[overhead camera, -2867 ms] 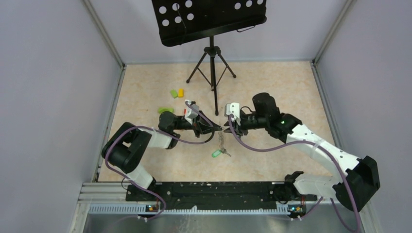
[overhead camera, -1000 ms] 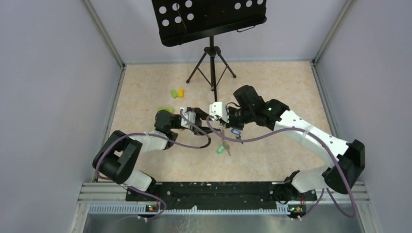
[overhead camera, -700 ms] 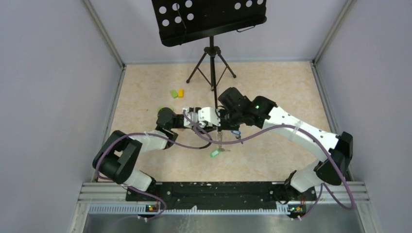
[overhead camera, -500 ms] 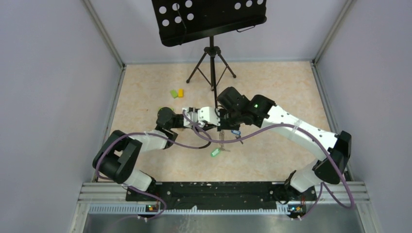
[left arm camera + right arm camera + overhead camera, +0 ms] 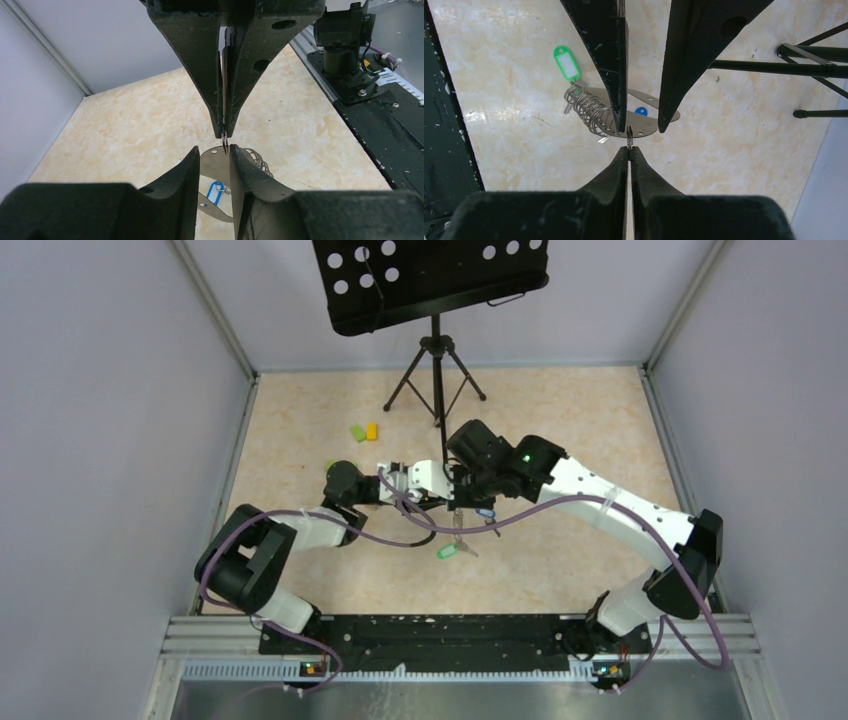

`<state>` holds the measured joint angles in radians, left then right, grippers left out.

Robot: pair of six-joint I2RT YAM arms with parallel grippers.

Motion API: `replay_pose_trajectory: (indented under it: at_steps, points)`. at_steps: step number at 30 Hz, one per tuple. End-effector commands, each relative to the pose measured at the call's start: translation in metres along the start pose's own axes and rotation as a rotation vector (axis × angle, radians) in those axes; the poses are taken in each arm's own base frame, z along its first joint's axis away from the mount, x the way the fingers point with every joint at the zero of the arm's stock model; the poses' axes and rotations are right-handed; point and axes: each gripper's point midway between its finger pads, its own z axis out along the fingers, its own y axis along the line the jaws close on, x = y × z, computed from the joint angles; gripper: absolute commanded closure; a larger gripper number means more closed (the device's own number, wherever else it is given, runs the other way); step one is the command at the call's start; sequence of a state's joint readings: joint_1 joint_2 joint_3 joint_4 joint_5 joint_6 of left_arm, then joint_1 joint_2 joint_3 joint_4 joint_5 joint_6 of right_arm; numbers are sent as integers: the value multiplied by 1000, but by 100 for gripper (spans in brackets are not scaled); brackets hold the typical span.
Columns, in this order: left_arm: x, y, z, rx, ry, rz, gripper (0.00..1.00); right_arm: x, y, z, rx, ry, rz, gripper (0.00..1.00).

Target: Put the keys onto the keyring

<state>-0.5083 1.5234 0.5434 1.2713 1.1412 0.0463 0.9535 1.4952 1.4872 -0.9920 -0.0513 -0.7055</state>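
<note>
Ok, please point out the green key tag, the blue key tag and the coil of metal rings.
green key tag point(image 5: 565, 62): right wrist view, its white label.
blue key tag point(image 5: 214, 193): left wrist view, its middle.
coil of metal rings point(image 5: 591, 114): right wrist view, middle loops.

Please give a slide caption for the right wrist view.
Shut right gripper faces the open left gripper over a coil of metal rings, a green tag and a blue tag.

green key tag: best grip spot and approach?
Probably grip the green tag by its two long edges, near its free end, away from the ring coil. Come from above with jaws across its width: the right wrist view shows its broad face, and the coil crowds the other end.
</note>
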Motion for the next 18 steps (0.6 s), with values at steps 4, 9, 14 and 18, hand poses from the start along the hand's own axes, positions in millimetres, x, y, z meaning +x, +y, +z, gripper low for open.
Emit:
replay_pose_trajectory:
  at_steps: [4, 9, 14, 18]
  points:
    - [-11, -4, 11, 59, -31, 24, 69, -17, -6, 2, 28, -52, 6, 100]
    - [-11, -7, 12, 75, -34, 23, 72, -20, -6, 4, 28, -62, 12, 100]
    - [-11, -12, 13, 99, -46, 34, 73, -23, -5, 5, 26, -81, 22, 100]
    - [-12, -18, 11, 112, -65, 33, 74, -24, -5, 6, 34, -99, 28, 100]
